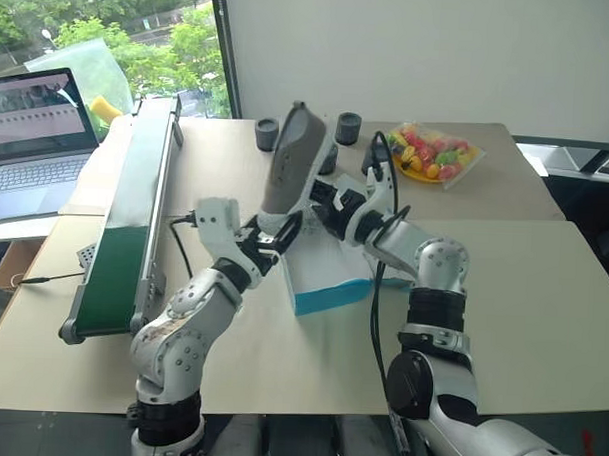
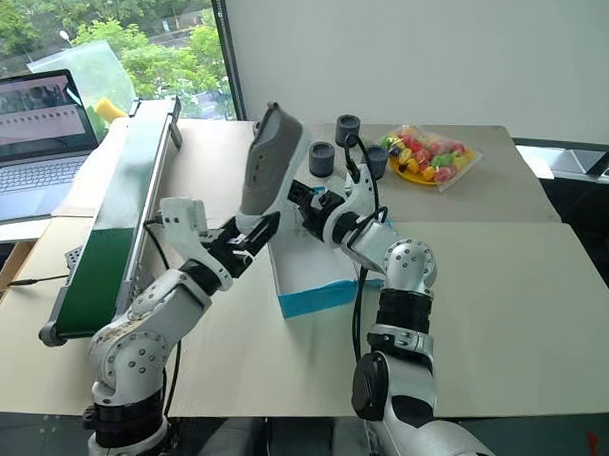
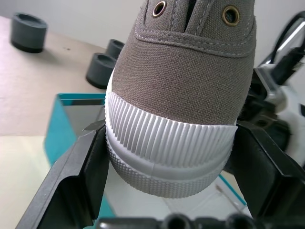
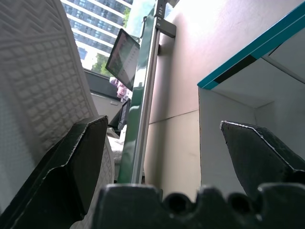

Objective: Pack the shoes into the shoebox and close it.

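One grey-taupe shoe (image 1: 292, 158) with a white ribbed toe cap stands nearly upright, toe down, over the open blue shoebox (image 1: 332, 294). My left gripper (image 1: 274, 237) is shut on the shoe's toe (image 3: 186, 95), one black finger (image 3: 86, 167) on each side of the cap. From the right, my right gripper (image 1: 327, 204) reaches in, open, by the shoe's white sole (image 4: 43, 81). Its other finger (image 4: 262, 152) is over the box's white inside, under the blue rim (image 4: 238, 62).
A long green conveyor (image 1: 125, 212) runs along the table's left side, with a laptop (image 1: 38, 129) beyond it. Dark grey cylinders (image 1: 267, 134) and a bag of colourful toy fruit (image 1: 432, 152) sit behind the box. Bare tabletop (image 1: 542, 296) lies to the right.
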